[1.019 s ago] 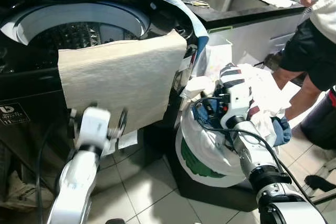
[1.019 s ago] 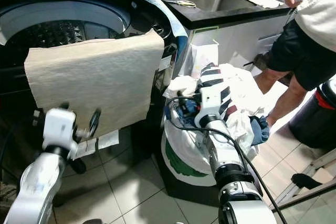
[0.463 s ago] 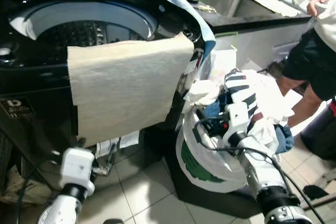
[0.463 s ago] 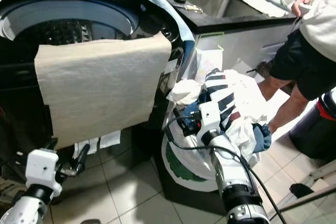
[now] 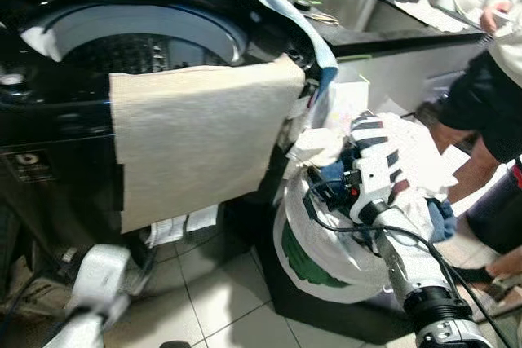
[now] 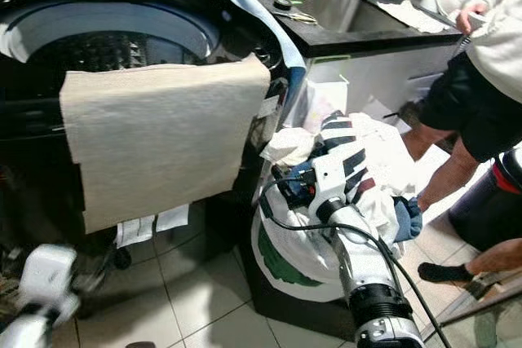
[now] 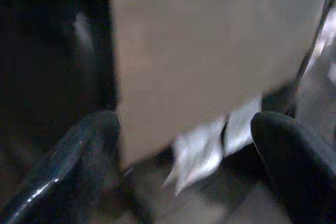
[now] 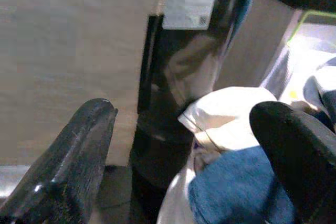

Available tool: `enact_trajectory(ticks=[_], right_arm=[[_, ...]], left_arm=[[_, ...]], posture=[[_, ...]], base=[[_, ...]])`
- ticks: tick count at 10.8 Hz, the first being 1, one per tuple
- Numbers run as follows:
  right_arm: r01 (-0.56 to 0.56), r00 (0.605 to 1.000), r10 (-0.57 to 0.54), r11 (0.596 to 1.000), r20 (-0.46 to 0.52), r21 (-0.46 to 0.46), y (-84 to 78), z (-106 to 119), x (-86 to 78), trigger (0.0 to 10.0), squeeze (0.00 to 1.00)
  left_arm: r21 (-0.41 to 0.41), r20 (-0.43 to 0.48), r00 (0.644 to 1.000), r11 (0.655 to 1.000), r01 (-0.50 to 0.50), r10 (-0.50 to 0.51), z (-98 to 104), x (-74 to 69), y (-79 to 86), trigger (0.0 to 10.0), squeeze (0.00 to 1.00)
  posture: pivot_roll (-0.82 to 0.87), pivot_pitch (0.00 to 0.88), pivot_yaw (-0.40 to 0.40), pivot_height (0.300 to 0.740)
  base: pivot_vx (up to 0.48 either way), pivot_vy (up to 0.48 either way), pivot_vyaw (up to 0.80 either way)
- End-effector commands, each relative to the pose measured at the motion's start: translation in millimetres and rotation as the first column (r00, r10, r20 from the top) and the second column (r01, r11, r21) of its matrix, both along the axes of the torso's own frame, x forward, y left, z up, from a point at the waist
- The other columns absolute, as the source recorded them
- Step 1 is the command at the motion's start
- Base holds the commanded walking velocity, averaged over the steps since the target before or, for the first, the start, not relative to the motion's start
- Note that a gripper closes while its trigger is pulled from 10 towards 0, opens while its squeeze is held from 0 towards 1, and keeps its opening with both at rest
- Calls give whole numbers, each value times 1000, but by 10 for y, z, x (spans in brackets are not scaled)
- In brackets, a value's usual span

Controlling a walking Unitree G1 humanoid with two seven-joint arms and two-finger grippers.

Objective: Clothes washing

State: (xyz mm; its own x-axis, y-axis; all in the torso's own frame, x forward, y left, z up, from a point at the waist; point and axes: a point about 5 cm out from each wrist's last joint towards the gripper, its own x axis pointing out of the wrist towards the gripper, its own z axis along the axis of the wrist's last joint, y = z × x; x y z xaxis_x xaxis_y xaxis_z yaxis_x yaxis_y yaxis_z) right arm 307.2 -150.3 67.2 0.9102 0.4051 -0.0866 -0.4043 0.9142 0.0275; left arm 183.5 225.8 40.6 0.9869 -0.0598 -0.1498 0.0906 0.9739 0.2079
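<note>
A beige towel [image 5: 200, 136] hangs over the front edge of the black top-load washing machine [image 5: 49, 120], whose drum [image 5: 139, 42] stands uncovered. To its right sits a white laundry bag [image 5: 322, 246] heaped with clothes, a black-and-white striped garment [image 5: 377, 132] on top. My right gripper [image 8: 184, 111] hovers open over the bag's near side, facing a white cloth [image 8: 231, 114] and a blue garment [image 8: 236, 192], holding nothing. My left arm [image 5: 98, 275] is low by the floor, blurred. Its gripper [image 7: 184, 124] is open and faces the towel's lower edge.
A person [image 5: 489, 79] stands at the right beside the dark counter with a sink [image 5: 383, 6]. A light blue cloth [image 5: 302, 26] drapes over the washer's right corner. White cloth strips [image 5: 175, 226] dangle under the towel. Tiled floor [image 5: 220, 299] lies in front.
My left arm has dropped from just below the towel down toward the floor. The right gripper stays over the laundry bag. The camera has shifted slightly.
</note>
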Motion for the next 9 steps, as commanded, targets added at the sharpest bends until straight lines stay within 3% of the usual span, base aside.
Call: enact_trajectory(ticks=[1,3,5,9], right_arm=[[19,1000,-18,1000,19,-7,-21,66,40,10000,0],[22,999,-22,1000,37,-9,38,98,63,10000,0],[20,999,-19,1000,41,-15,54,117,78,10000,0],[4,999,-2,999,51,-53,73,144,121,10000,0]], left_arm=[[-53,15,1000,998,21,-21,9,84,-152,10000,0],[-79,106,991,993,87,-79,240,245,-377,10000,0],[-78,111,991,993,86,-77,283,286,-402,10000,0],[-67,100,992,994,87,-80,316,310,-485,10000,0]], posture=[[222,0,-156,740],[218,0,-152,740],[216,0,-151,740],[215,0,-162,740]], base=[[0,0,0],[0,0,0],[0,0,0],[0,0,-752]])
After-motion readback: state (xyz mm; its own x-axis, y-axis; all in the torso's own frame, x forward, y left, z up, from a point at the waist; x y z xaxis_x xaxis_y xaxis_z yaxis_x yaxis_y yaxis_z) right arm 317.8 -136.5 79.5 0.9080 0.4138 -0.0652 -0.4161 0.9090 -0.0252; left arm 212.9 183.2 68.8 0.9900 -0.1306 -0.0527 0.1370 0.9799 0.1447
